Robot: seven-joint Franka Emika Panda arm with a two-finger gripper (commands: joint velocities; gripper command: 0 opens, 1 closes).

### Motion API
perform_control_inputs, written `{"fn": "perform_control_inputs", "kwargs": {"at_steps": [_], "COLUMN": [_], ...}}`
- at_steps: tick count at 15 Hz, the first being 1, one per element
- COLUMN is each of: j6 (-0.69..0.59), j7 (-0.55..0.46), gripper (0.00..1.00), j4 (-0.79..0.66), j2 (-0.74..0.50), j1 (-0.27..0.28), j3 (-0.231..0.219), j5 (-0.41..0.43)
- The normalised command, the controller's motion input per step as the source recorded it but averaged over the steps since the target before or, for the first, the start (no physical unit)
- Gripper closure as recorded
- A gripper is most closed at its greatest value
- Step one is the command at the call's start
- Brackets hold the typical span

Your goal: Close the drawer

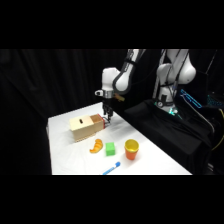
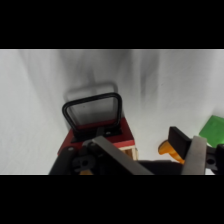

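The gripper (image 1: 106,119) hangs at the drawer (image 1: 97,120) front, at the right end of 1 tan wooden box (image 1: 84,128) (its fingers are spread wide). On the white table (image 1: 150,157): 1 orange cup (image 1: 131,149), 1 green block (image 1: 110,148), 1 orange piece (image 1: 96,146), 1 blue pen (image 1: 113,168).

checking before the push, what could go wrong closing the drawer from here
1. The gripper sits right at the drawer front; an off-centre push could turn or slide the whole box across the table instead of shutting it.
2. The orange piece and green block lie close in front of the box, so a sliding box may knock them.
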Motion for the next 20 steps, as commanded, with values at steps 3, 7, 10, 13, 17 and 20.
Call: {"fn": "perform_control_inputs", "kwargs": {"at_steps": [3, 7, 10, 13, 17, 20], "j6": [0.33, 0.34, 0.34, 0.34, 0.32, 0.23], "j7": [-0.11, -0.15, -0.18, -0.19, -0.18, -0.14], "gripper": [0.00, 0.00, 0.00, 0.00, 0.00, 0.00], "j4": [0.04, 0.01, 0.04, 0.06, 0.07, 0.08], "j2": [0.18, 0.13, 0.15, 0.18, 0.21, 0.16], "j1": [-0.031, -0.092, -0.174, -0.264, -0.340, -0.294], "j3": [0.053, 0.120, 0.258, 0.336, 0.334, 0.215], "j5": [0.072, 0.128, 0.190, 0.174, 0.078, -0.029]}}
